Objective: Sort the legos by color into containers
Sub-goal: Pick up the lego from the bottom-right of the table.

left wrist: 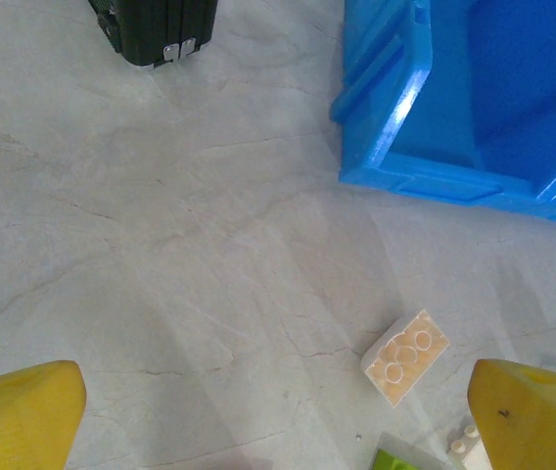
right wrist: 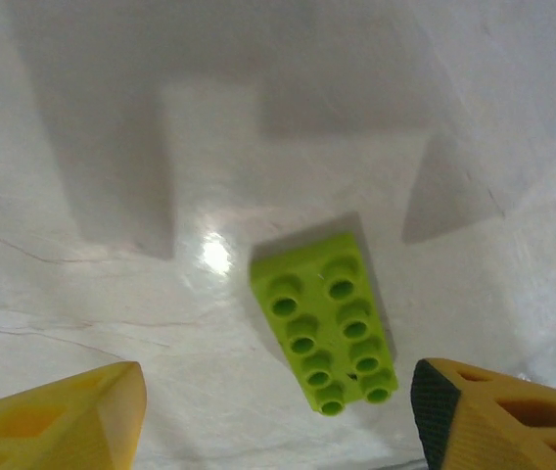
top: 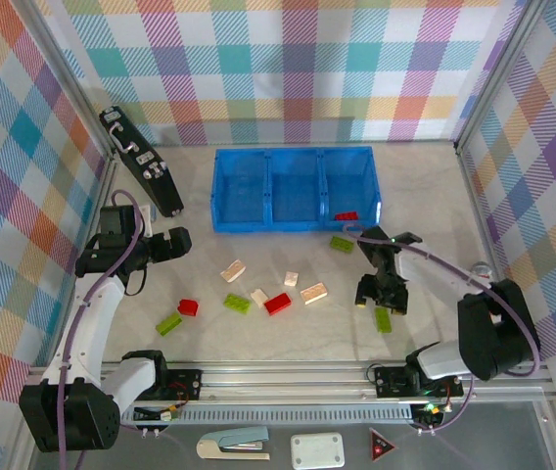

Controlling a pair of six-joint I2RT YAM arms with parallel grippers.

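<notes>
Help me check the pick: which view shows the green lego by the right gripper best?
Right wrist: the green lego lies close up, studs up, between the open fingers of the right gripper. Top external shows it small, beside that gripper.

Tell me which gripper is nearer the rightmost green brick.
Right. The right gripper hovers over the green brick, jaws open on either side; the left gripper sits far left, near the black case.
</notes>
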